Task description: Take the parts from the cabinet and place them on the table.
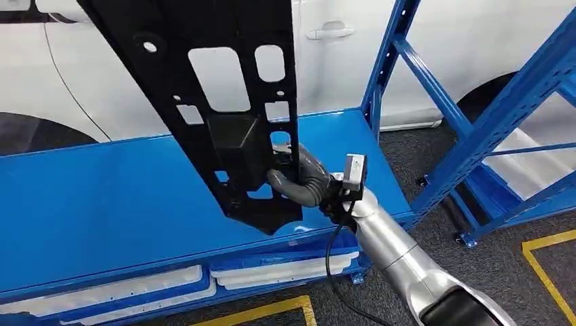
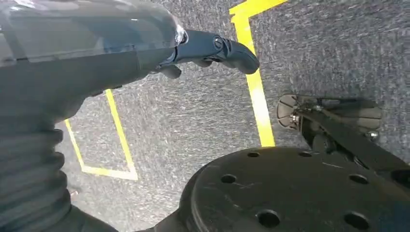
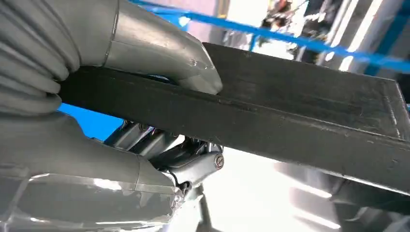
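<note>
Right hand point(image 1: 299, 178) grips the black panel point(image 1: 224, 102) upright over the blue bench point(image 1: 88, 204), left hand point(image 2: 212, 48) hangs empty; next, I'd say, lower it flat.

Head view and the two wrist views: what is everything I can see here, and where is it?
Black panel: one, black with cut-out holes, held up over the table, not resting on it.
Table: one, blue, in front of the robot.
White trays: at least two, on the shelf under the tabletop.
Rack: one, blue, right of the table.
Car: one, white, behind the table.
Floor lines: yellow, on grey carpet.
Right hand: grey, grips the panel's lower edge.
Left hand: dark fingers, hanging over the floor, holding nothing.
</note>
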You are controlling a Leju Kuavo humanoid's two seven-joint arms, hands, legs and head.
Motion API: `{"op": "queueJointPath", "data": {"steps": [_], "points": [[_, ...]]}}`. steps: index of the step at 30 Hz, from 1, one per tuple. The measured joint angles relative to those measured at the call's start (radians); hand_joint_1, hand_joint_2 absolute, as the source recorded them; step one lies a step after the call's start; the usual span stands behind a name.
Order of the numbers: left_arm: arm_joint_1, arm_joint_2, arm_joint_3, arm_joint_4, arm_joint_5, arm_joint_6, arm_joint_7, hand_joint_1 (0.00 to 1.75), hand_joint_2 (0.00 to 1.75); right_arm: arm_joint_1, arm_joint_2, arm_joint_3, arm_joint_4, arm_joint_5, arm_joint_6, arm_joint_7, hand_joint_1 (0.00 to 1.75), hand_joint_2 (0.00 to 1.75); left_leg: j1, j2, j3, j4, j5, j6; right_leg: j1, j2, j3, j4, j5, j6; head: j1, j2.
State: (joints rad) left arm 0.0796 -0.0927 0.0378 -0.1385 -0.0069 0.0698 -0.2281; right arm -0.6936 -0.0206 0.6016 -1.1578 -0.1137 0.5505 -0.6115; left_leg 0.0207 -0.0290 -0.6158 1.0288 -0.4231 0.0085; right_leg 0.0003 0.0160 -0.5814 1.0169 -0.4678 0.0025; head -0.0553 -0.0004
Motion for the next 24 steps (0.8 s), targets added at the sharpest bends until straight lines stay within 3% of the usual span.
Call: {"op": "queueJointPath", "data": {"steps": [3, 5, 6, 9, 10, 11, 12, 14, 15, 18, 20, 21, 22, 24], "points": [[0.001, 0.000, 0.002, 0.000, -0.002, 0.000, -0.006, 0.00, 1.75, 0.011, 0.003, 0.000, -0.022, -0.005, 0.009, 0.008, 1.75, 1.75, 0.004, -0.002, 0.001, -0.005, 0.003, -0.020, 0.010, 0.001, -0.005, 0.001, 0.005, -0.010, 0.000, 0.000], [0.002, 0.002, 0.002, 0.000, -0.004, 0.000, -0.008, 0.00, 1.75, 0.017, 0.004, 0.000, -0.037, -0.006, 0.011, 0.010, 1.75, 1.75, 0.005, -0.001, -0.003, -0.002, -0.003, -0.031, -0.002, -0.002, 0.003, -0.017, 0.019, -0.024, 0.000, 0.000], [0.002, 0.002, 0.002, 0.000, -0.006, -0.002, -0.009, 0.00, 1.75, 0.017, 0.004, 0.000, -0.041, -0.009, 0.011, 0.010, 1.75, 1.75, 0.003, 0.001, -0.017, 0.030, -0.027, -0.036, -0.003, -0.001, 0.005, -0.021, 0.021, -0.031, 0.000, 0.000], [-0.002, 0.002, 0.002, 0.000, -0.011, -0.004, -0.014, 0.00, 1.75, 0.029, 0.001, 0.000, -0.043, -0.014, 0.014, 0.011, 1.75, 1.75, 0.008, 0.003, -0.123, 0.260, -0.136, -0.046, -0.001, -0.004, 0.005, -0.020, 0.021, -0.034, 0.000, 0.000], [-0.004, 0.002, 0.002, 0.000, -0.013, -0.006, -0.014, 0.00, 1.75, 0.038, -0.001, -0.001, -0.043, -0.015, 0.015, 0.010, 1.75, 1.75, 0.008, 0.003, -0.146, 0.309, -0.143, -0.047, -0.001, -0.004, 0.005, -0.020, 0.021, -0.035, 0.000, 0.000], [-0.005, 0.002, 0.002, 0.000, -0.015, -0.006, -0.014, 0.00, 1.75, 0.046, -0.003, -0.001, -0.043, -0.015, 0.016, 0.010, 1.75, 1.75, 0.008, 0.003, -0.143, 0.299, -0.124, -0.047, 0.000, -0.003, 0.006, -0.019, 0.021, -0.035, 0.000, 0.000], [-0.005, 0.002, 0.002, 0.000, -0.017, -0.006, -0.011, 0.00, 1.75, 0.051, -0.005, -0.001, -0.043, -0.015, 0.016, 0.010, 1.75, 1.75, 0.008, 0.003, -0.114, 0.239, -0.086, -0.044, 0.002, -0.001, 0.008, -0.018, 0.020, -0.036, 0.000, 0.000], [-0.004, 0.003, 0.002, 0.000, -0.022, -0.006, 0.003, 0.00, 1.75, 0.052, -0.005, -0.002, -0.043, -0.015, 0.020, 0.010, 1.75, 1.75, 0.007, 0.004, -0.022, 0.057, -0.003, -0.032, 0.004, 0.004, 0.011, -0.014, 0.016, -0.033, 0.000, 0.000], [-0.004, 0.004, 0.002, 0.000, -0.029, -0.006, 0.012, 0.00, 1.75, 0.052, -0.005, -0.002, -0.043, -0.015, 0.021, 0.008, 1.75, 1.75, 0.003, 0.010, 0.008, -0.007, -0.002, -0.024, 0.007, 0.005, 0.010, -0.011, 0.012, -0.029, 0.000, 0.000], [-0.004, 0.004, 0.002, 0.000, -0.035, -0.005, 0.019, 0.00, 1.75, 0.055, -0.008, -0.003, -0.042, -0.015, 0.021, 0.007, 1.75, 1.75, -0.003, 0.004, 0.009, -0.008, -0.001, -0.015, 0.007, 0.008, 0.004, -0.010, 0.010, -0.013, 0.000, 0.000], [-0.005, 0.000, 0.002, 0.000, -0.035, 0.003, 0.022, 0.00, 1.75, 0.056, -0.009, -0.004, -0.043, -0.015, 0.020, 0.006, 1.75, 1.75, 0.006, 0.006, 0.012, -0.021, 0.007, -0.003, 0.009, 0.007, 0.007, -0.006, 0.005, -0.001, 0.000, 0.000], [-0.005, 0.000, 0.002, 0.000, -0.035, 0.010, 0.023, 0.00, 1.75, 0.056, -0.009, -0.005, -0.043, -0.015, 0.018, 0.005, 1.75, 1.75, 0.006, 0.009, 0.013, -0.024, 0.009, 0.001, 0.006, 0.003, -0.003, 0.019, -0.014, 0.004, 0.000, 0.000], [-0.005, 0.000, 0.002, 0.000, -0.035, 0.016, 0.024, 0.00, 1.75, 0.056, -0.011, -0.006, -0.042, -0.015, 0.015, 0.004, 1.75, 1.75, 0.006, 0.011, 0.013, -0.024, 0.009, 0.006, 0.004, -0.001, -0.030, 0.075, -0.052, 0.008, 0.000, 0.000], [-0.006, -0.002, 0.002, 0.000, -0.035, 0.019, 0.032, 0.00, 1.75, 0.066, -0.017, -0.006, -0.040, -0.014, 0.009, 0.002, 1.75, 1.75, 0.005, 0.012, 0.011, -0.024, 0.008, 0.008, -0.003, -0.003, -0.113, 0.251, -0.134, 0.017, 0.000, 0.000]]}}
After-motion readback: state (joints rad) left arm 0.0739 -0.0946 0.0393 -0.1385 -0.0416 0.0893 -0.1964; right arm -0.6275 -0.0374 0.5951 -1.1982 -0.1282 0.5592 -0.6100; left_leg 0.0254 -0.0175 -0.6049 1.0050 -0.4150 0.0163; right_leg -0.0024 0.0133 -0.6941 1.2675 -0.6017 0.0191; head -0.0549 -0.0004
